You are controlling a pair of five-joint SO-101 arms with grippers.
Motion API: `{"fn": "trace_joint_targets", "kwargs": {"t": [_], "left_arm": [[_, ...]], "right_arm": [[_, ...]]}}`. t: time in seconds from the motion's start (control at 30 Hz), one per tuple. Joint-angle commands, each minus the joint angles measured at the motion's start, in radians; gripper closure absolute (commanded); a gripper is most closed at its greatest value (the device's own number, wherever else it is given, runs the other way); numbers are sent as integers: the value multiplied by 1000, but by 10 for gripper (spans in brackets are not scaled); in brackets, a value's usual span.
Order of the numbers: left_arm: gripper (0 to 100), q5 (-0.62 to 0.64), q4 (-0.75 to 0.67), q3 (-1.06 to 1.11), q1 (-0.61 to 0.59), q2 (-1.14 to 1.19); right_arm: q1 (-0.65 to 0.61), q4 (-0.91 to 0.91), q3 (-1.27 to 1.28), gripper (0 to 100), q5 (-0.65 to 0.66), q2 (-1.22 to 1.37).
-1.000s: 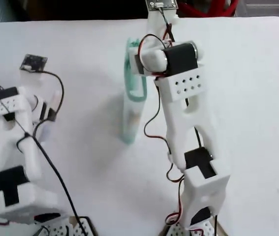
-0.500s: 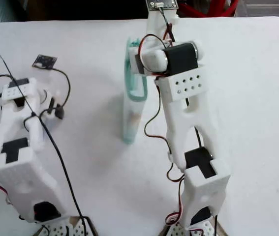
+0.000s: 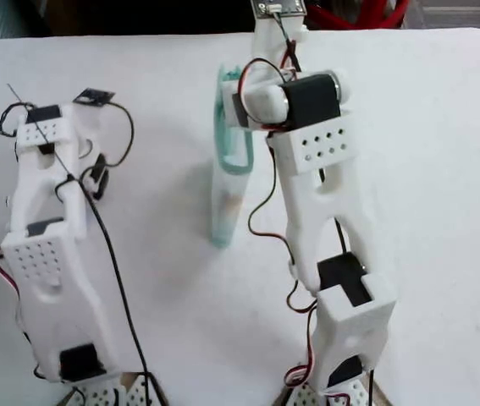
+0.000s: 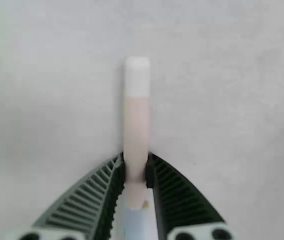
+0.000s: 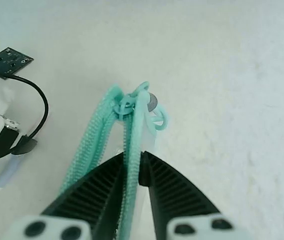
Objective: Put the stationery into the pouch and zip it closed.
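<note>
My left gripper (image 4: 135, 172) is shut on a pale pink pen with a white cap (image 4: 136, 110), which points out over the white table. In the high view the left gripper (image 3: 89, 173) sits at the left side of the table, well apart from the pouch. The pouch (image 3: 227, 194), clear with a teal zipper, stands on edge at the middle. My right gripper (image 5: 134, 165) is shut on its upper edge beside the zipper, with the zipper pull (image 5: 126, 107) just beyond the fingertips. The right gripper (image 3: 241, 114) is mostly hidden under its own wrist from above.
The white table (image 3: 443, 169) has free room on the right and between the two arms. Loose black cables (image 3: 113, 254) trail along the left arm. The left arm's small camera board (image 5: 6, 61) and the pen's tip (image 5: 6, 177) lie to one side in the right wrist view.
The left arm has stretched out away from its base, carrying the pen farther across the table and a little toward the pouch. The right arm and pouch have stayed put.
</note>
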Motion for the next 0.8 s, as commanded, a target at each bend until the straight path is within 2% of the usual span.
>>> {"fn": "trace_joint_targets", "kwargs": {"t": [0.0,0.2,0.33,0.43,0.6,0.77], "left_arm": [[976,14,106,-150,-10,1],[976,14,272,-267,-8,-208],[976,18,304,-244,-12,-427],[976,21,304,-126,-5,-619],[976,21,278,192,90,-1046],[976,77,97,493,189,-1527]], "right_arm": [[-4,7,-3,981,12,-7],[-7,7,-3,981,12,-7],[-7,5,-3,981,12,-7],[-7,5,-3,981,12,-7],[-5,5,-3,981,12,-7],[-4,5,-3,981,11,-7]]}}
